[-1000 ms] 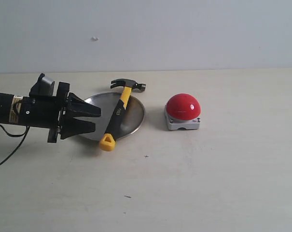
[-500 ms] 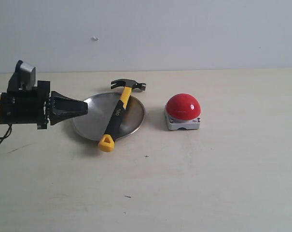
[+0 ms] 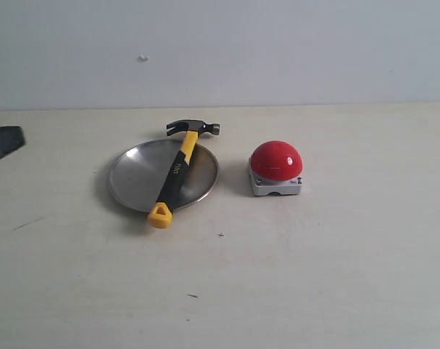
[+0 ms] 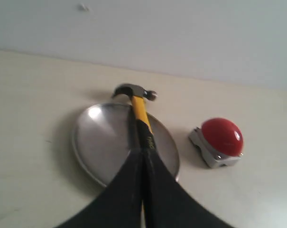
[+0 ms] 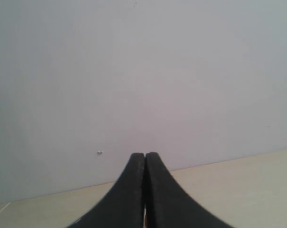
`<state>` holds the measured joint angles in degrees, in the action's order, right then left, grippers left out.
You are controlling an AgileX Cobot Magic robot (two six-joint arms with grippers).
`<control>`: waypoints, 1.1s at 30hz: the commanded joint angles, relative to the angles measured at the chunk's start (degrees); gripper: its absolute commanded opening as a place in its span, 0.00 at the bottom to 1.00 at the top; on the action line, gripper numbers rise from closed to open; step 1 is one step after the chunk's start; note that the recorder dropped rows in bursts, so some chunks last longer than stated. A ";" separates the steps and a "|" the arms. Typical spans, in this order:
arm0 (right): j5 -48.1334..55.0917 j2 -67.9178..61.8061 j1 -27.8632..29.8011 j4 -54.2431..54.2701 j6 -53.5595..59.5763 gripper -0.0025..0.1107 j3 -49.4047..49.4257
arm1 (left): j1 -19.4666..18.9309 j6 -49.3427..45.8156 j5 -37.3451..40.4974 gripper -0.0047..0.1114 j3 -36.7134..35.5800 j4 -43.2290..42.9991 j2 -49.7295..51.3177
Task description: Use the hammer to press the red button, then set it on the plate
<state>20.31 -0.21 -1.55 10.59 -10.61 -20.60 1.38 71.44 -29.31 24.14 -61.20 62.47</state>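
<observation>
The hammer (image 3: 177,173) lies across the plate (image 3: 136,178), dark head past the far rim, yellow looped tip over the near rim. To the right of the plate stands the red button (image 3: 276,160) on its grey base. My left gripper (image 3: 3,143) shows only as a dark tip at the left edge of the exterior view, well apart from the plate. Its wrist view has the hammer (image 4: 139,108), the plate (image 4: 103,137) and the red button (image 4: 221,137) beyond the left gripper (image 4: 142,154), which is shut on nothing. My right gripper (image 5: 145,156) is shut, facing the wall.
The pale tabletop (image 3: 278,276) carries a few small dark specks. A plain grey wall (image 3: 278,51) rises behind the table's far edge. The right arm is outside the exterior view.
The left arm has pulled back to the left, away from the plate, until only its tip shows. Its fingers went from open to shut. Hammer, plate and button stayed put.
</observation>
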 commanded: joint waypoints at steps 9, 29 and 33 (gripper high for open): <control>0.15 0.21 0.30 -0.05 0.05 0.02 0.31 | 0.43 -1.82 18.94 0.04 -15.30 4.77 -47.01; 0.15 0.21 0.30 -0.05 0.05 0.02 0.31 | 0.33 -47.63 20.88 0.04 -24.14 45.60 -54.53; 0.15 0.21 0.30 -0.05 0.05 0.02 0.31 | 0.33 -59.14 22.90 0.04 -24.14 55.06 -54.53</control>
<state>20.31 -0.21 -1.55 10.59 -10.61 -20.60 1.64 20.57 -8.47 0.21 -12.88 8.28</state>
